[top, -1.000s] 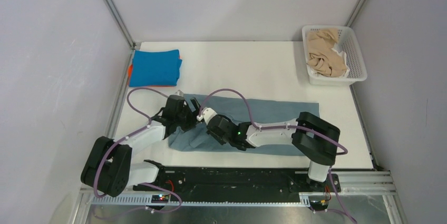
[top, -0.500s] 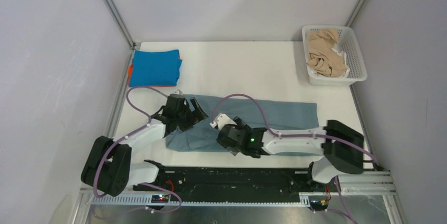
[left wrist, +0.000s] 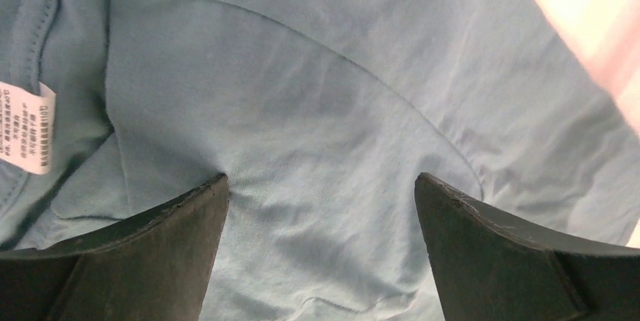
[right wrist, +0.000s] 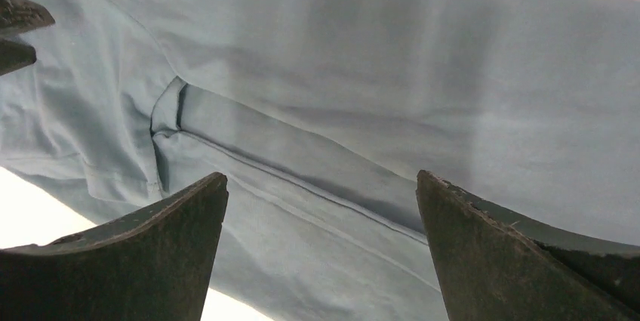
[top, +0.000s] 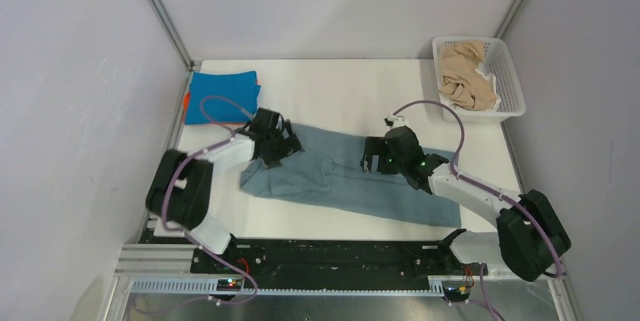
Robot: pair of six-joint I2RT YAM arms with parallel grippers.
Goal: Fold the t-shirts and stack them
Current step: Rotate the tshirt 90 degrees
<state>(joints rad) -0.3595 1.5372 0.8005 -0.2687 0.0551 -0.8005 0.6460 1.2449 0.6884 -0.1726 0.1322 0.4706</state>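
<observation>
left pincer [top: 279, 145] and right pincer [top: 375, 157] both hang wide open, gripping nothing, with the grey-blue tee [top: 324, 179] stretched out right underneath, guessing prepped for a fold

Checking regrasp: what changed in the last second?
Right gripper opened its fingers at the left end of the grey-blue t-shirt, then swung right over its middle. Left gripper, open, moved toward the far edge. The shirt lies skewed now. Blue t-shirt, basket, beige t-shirts stayed.
</observation>
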